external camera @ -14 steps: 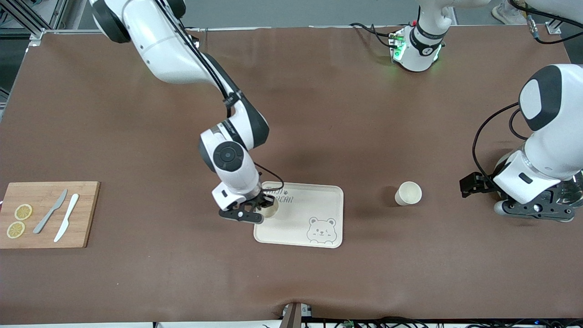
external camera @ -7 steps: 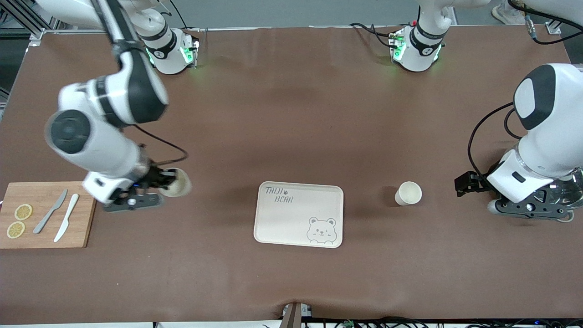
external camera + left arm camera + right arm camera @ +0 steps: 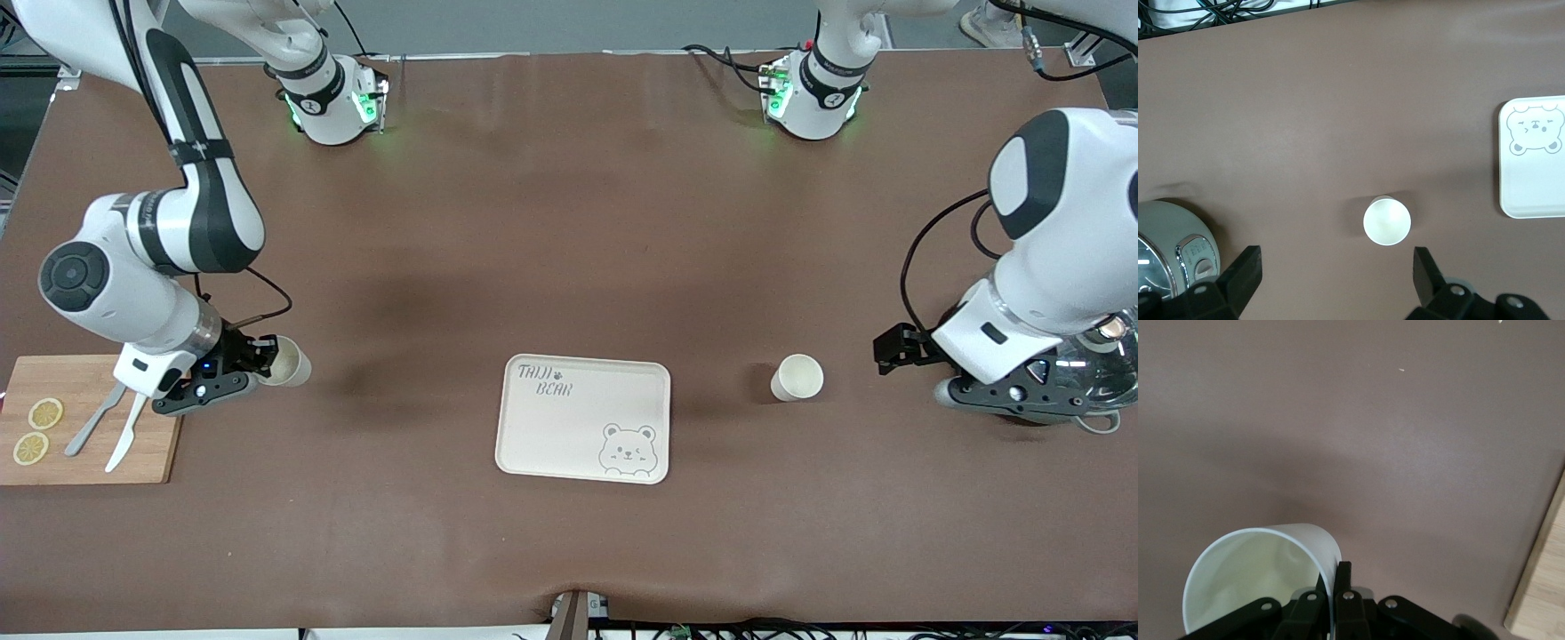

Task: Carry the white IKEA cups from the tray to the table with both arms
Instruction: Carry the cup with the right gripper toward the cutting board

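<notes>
Now on 2nd cup: right gripper (image 3: 258,366) pinches a cup's (image 3: 286,361) rim, over table (image 3: 569,222) beside the cutting board (image 3: 160,444). Tray (image 3: 582,418) bare; other cup (image 3: 797,377) already down. Left gripper (image 3: 1335,273), fingers spread, waits. Next: lower, release upright.
</notes>
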`<state>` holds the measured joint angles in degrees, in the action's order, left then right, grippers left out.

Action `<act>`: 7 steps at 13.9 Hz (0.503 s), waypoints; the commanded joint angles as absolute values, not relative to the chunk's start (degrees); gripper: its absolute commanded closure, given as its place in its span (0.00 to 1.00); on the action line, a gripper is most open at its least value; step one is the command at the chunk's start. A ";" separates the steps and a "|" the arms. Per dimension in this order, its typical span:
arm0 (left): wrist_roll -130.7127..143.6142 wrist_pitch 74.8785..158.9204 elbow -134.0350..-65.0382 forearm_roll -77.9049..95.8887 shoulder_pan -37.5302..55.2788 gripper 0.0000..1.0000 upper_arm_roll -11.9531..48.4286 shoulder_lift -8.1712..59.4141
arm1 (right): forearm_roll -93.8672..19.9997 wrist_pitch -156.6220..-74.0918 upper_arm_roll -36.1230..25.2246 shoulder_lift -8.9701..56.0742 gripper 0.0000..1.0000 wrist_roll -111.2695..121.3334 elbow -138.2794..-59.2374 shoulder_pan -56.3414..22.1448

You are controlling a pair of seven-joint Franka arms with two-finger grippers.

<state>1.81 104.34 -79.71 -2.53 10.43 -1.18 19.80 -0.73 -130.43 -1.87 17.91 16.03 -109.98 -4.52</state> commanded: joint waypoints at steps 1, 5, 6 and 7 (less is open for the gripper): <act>2.46 103.62 -80.07 -4.13 10.55 0.00 -0.97 19.16 | -1.23 -137.17 -0.70 18.01 1.00 18.88 -114.43 -2.99; 2.37 103.36 -80.16 -2.21 10.55 0.00 -0.18 19.69 | -1.67 -142.73 -0.70 22.58 1.00 22.85 -114.61 -0.88; 2.37 103.19 -80.16 -0.81 10.29 0.00 -0.18 19.69 | -1.67 -143.87 -0.70 23.20 1.00 22.94 -114.61 -0.88; 2.46 103.18 -80.16 -0.36 10.11 0.00 -0.18 19.69 | -1.67 -145.27 -0.70 23.99 1.00 23.11 -114.70 -0.79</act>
